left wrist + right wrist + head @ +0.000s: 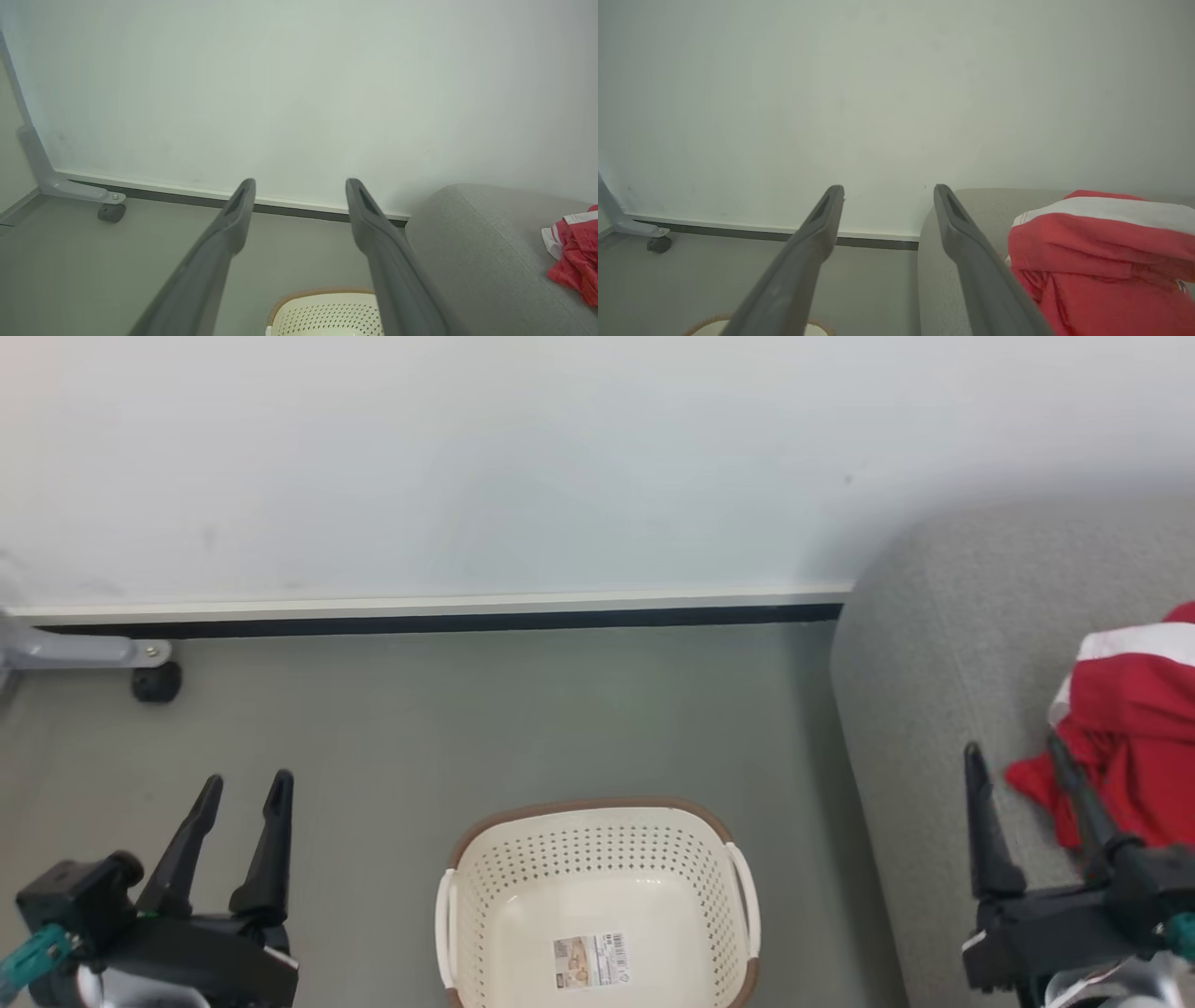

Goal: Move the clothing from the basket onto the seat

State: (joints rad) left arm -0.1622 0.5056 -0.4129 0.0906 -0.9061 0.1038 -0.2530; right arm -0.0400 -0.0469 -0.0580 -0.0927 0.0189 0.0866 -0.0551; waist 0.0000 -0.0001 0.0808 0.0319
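1. Sitting nearest the camera, the basket [597, 849] shows a bare cream floor with just a paper label [591, 961] stuck on it. No red fabric is in the part that shows, and its near rim is cut off by the picture edge.
2. Left end effector [248, 779] hangs left of the basket over the floor, fingers parted with nothing between them.
3. Right end effector [1012, 744] is right of the basket, over the seat [924, 653]. Its fingers are spread wide and hold nothing. In the head view one finger crosses in front of the red heap, but the right wrist view shows clear space between the fingers.
4. The clothing [1134, 728] lies right of the basket, bunched on the seat cushion just beside the right end effector's outer finger. Heap is crumpled with no clear long axis, and I cannot tell how many garments are in it.
5. Key relation: the clothing is well apart from the basket, on the right arm's side, far from the left arm. Judged from this, the transfer is still to be done, and any tidy-up falls to the right arm.
6. Beyond the basket: grey floor, then the skirting and pale wall. A caster wheel [155, 681] sits far left of the basket.
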